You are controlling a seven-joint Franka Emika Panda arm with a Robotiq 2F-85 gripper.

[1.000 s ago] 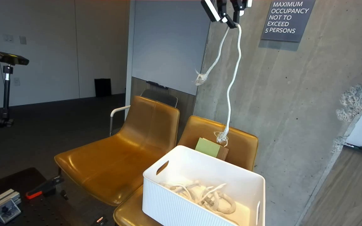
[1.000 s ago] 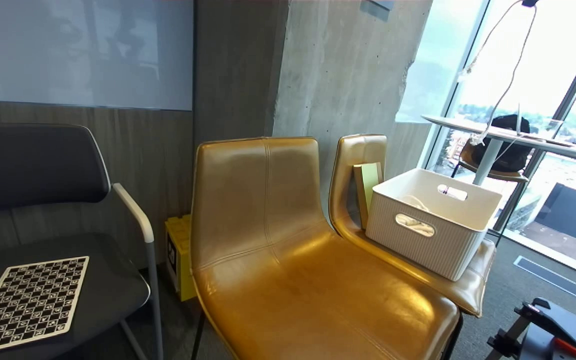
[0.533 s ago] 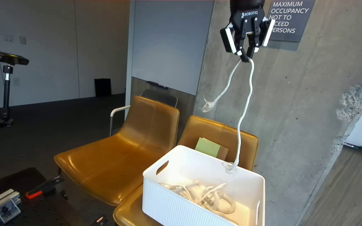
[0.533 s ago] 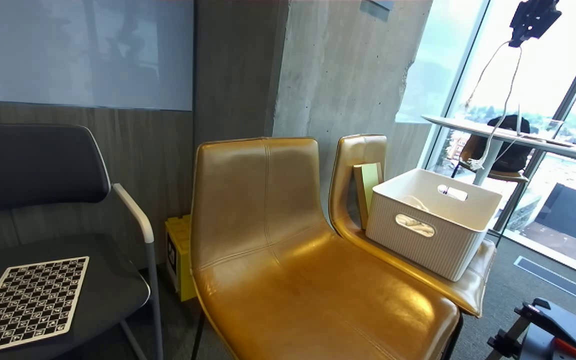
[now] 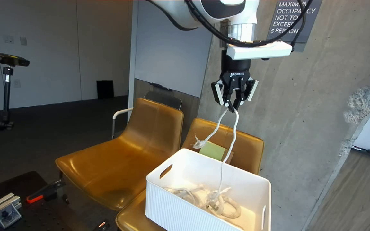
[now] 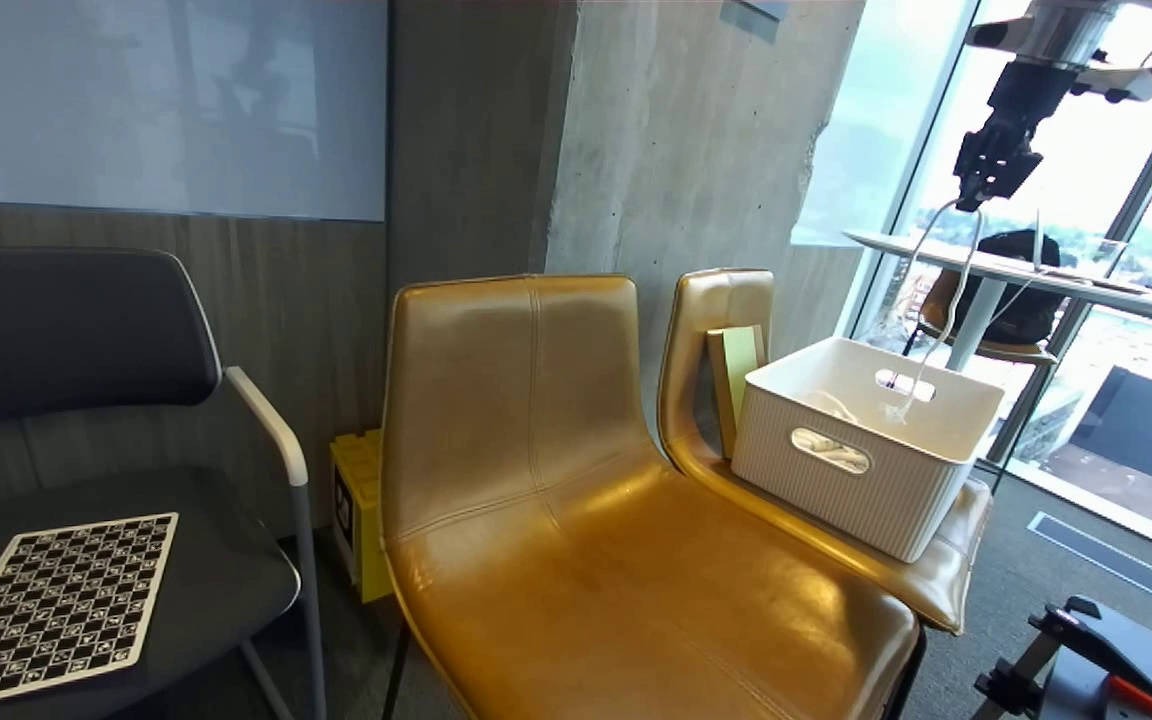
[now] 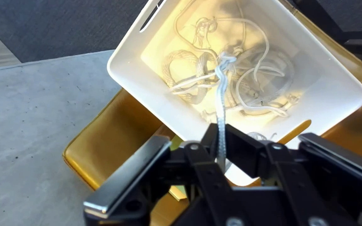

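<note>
White rope [image 5: 234, 136], roughly vertical, ends down

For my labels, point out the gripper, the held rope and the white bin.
Gripper [image 7: 221, 139], wrist view: between fingertips.
Held rope [image 5: 234, 136], an exterior view: longer hanging strand.
White bin [image 6: 891, 493], an exterior view: ribbed wall.

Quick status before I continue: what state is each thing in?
Gripper: closed on the white rope
White rope: pinched partway along, one end inside the bin, the frayed other hanging higher
Bin: upright, open-topped, on a tan chair
Other ropes: loosely tangled in the bin, some coiled
Green-and-brown object: standing between bin and chair back
Checkerboard: lying flat on a black chair
</note>
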